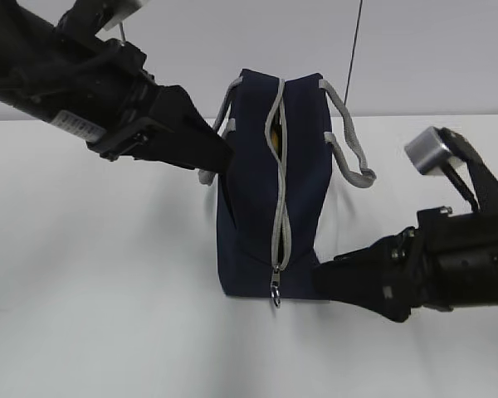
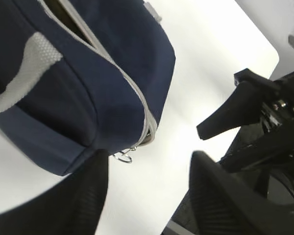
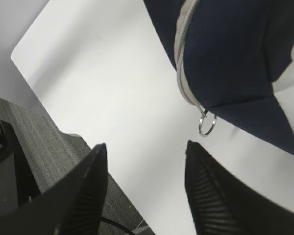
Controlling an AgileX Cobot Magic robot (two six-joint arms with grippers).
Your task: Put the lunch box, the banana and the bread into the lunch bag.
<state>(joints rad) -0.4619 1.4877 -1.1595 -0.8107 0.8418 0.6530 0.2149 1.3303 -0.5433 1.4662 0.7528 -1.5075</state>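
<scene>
lunch bag [image 1: 270, 199] upright, zipper part open; a ring pull [image 3: 206, 123] at 6 o'clock. both fingers open, empty; zip loaded bag shut next.

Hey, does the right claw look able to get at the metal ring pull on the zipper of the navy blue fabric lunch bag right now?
Probably yes: the right claw is open, and the ring pull hangs free just beyond it with only bare table between.

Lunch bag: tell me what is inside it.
Through the zipper gap near the top of the lunch bag only a sliver of yellow shows, perhaps the banana. The navy fabric hides everything else; the lunch box and the bread cannot be seen.
</scene>
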